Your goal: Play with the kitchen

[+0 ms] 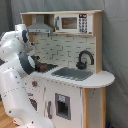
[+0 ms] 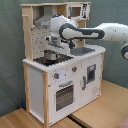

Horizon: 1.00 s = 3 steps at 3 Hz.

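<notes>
The toy kitchen is white and light wood, and both exterior views show it. It has a grey hood, a toy microwave, a sink with a black faucet, and an oven door with a window. In the second exterior view my gripper hangs over the black-and-red stovetop, holding a small metal pot. In the first exterior view my own white arm hides the gripper and most of the stovetop.
My arm reaches in from the second exterior view's right, across the counter above the sink. The kitchen stands on a wooden surface with a grey curtain behind it. The hood sits close above my wrist.
</notes>
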Each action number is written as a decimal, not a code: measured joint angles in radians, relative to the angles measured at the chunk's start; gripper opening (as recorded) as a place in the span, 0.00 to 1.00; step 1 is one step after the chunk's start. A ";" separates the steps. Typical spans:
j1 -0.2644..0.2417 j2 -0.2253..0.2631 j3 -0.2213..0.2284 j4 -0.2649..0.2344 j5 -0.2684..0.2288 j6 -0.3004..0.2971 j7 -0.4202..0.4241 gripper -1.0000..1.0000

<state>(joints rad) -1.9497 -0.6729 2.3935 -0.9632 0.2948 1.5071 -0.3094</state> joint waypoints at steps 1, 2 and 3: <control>-0.025 -0.063 0.000 0.064 0.026 0.031 0.005 0.00; -0.047 -0.088 0.013 0.108 0.038 0.050 0.005 0.00; -0.047 -0.089 0.013 0.108 0.038 0.051 0.005 1.00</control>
<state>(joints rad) -1.9966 -0.7615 2.4065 -0.8550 0.3333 1.5578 -0.3039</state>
